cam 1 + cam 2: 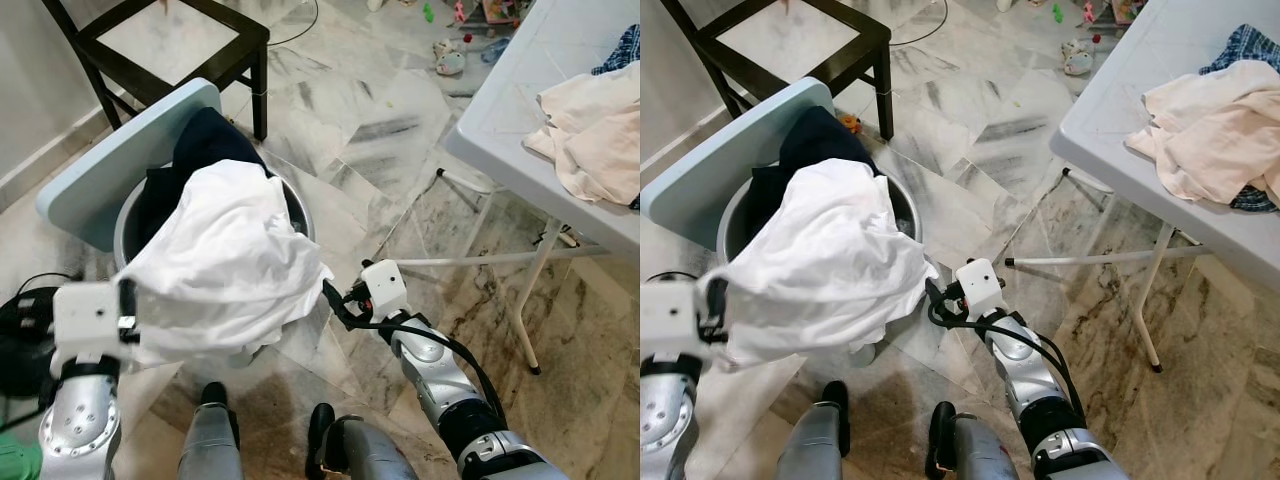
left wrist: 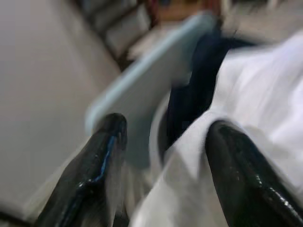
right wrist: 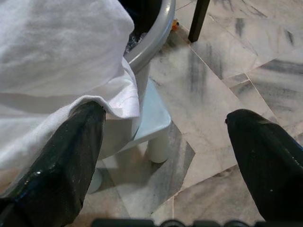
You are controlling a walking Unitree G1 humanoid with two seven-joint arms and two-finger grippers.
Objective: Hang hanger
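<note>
Your left gripper (image 2: 161, 175) has its jaws spread, white crumpled cotton garment (image 1: 225, 265) lying between them, grip not confirmed. Garment drapes over the round grey metal laundry tub (image 3: 154, 40), dark clothes under it. Right gripper (image 3: 165, 156) sits at the garment's hem, jaws wide, holding nothing. No hanger visible among these things. Clamp left firmly, pinch the hem with right, lift clear of the tub rim before heading to the white plastic tabletop (image 1: 510, 90)

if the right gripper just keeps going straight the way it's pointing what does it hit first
Most likely the hem of the white garment draped over the grey tub. The open right gripper points toward that edge, one finger already beside the cloth. Depth is unclear, so it might pass to the marble floor.
</note>
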